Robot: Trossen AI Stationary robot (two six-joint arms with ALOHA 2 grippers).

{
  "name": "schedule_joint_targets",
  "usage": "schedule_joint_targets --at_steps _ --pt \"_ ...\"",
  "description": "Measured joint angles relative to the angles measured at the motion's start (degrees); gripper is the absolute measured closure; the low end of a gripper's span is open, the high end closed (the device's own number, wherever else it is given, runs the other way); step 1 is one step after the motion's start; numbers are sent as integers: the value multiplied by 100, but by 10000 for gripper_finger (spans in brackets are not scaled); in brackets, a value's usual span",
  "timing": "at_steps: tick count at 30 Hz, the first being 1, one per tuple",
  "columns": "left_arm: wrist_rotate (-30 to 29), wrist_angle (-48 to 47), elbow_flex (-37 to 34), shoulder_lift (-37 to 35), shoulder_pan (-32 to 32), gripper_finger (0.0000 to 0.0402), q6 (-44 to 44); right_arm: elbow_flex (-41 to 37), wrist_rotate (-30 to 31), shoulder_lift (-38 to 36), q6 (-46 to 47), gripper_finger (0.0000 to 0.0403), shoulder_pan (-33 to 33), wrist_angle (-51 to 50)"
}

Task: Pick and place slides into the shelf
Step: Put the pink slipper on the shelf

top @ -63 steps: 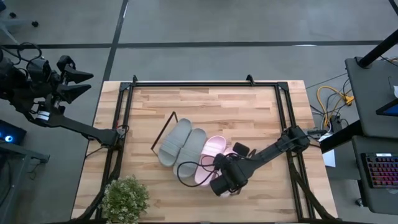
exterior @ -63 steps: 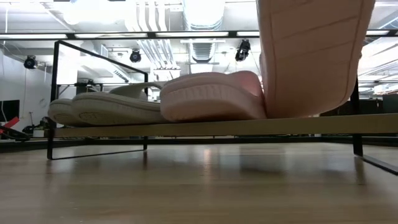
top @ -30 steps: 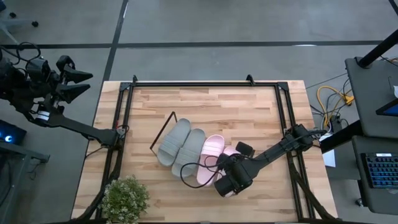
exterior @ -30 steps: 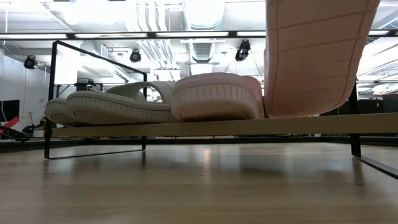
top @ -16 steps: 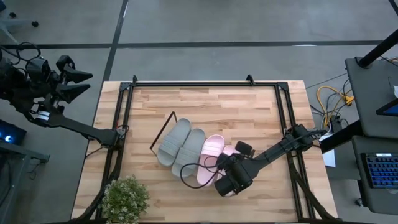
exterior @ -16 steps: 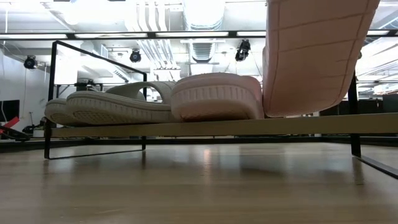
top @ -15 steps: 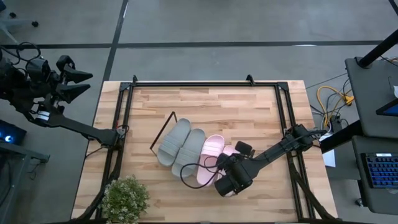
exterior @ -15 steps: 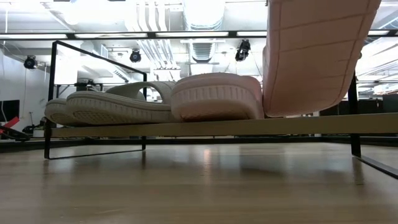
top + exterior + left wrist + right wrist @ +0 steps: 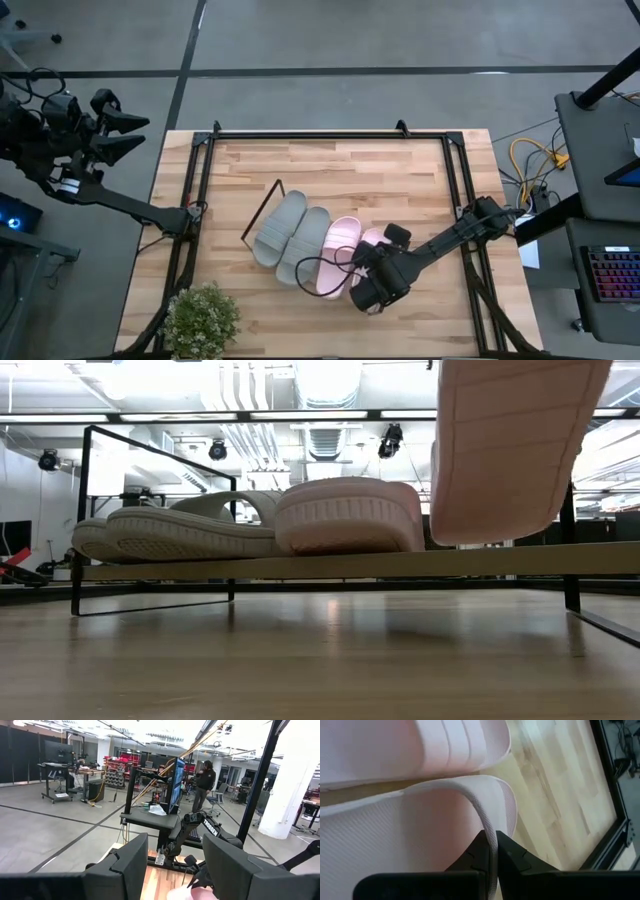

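Observation:
Two grey slides (image 9: 290,235) and one light pink slide (image 9: 338,258) lie side by side on the shelf (image 9: 300,567), soles down. The shelf's wire frame (image 9: 262,212) shows to their left. My right gripper (image 9: 377,280) is shut on the second pink slide (image 9: 505,450), which stands steeply at the row's right end, its ribbed sole facing the table's near edge. My left gripper (image 9: 175,870) is open, held in the air beyond the table's far-left corner (image 9: 125,135). My right gripper pinches the edge of the pink slide's strap, between both fingers. The slide hangs steeply tilted below the hold. Its lower end (image 9: 490,535) is just over the shelf board; whether it touches, I cannot tell.
A potted plant (image 9: 200,318) stands at the table's near-left corner. Dark frame rails (image 9: 330,134) run around the tabletop. A black cable (image 9: 300,270) loops near the slides. Bare wood lies toward the far edge and to the right of the shelf.
My right gripper has shifted slightly toward the table's right edge, still shut on the pink slide. The held slide has moved with it, and a narrow gap now shows between it and the pink slide lying on the shelf.

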Motion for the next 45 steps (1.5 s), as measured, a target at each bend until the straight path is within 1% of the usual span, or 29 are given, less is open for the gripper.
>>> schedule_joint_targets --at_steps 19,22,25,31,36,42,45 --pt "1 2 0 0 -1 226 6 -113 -185 36 700 392 0 18" --pt "0 2 0 0 -1 226 7 -113 -210 36 873 387 0 38" --pt "2 2 0 0 -1 226 7 -113 -260 36 985 370 0 89" --pt "2 2 0 0 1 226 11 -115 -480 36 966 322 -26 186" --pt "4 0 0 0 -1 226 14 -109 -466 36 1012 287 -29 193" --pt "7 0 0 0 -1 226 16 6 -466 36 974 259 -62 215" --pt "8 -2 0 0 1 226 16 227 -411 38 972 247 -63 239"
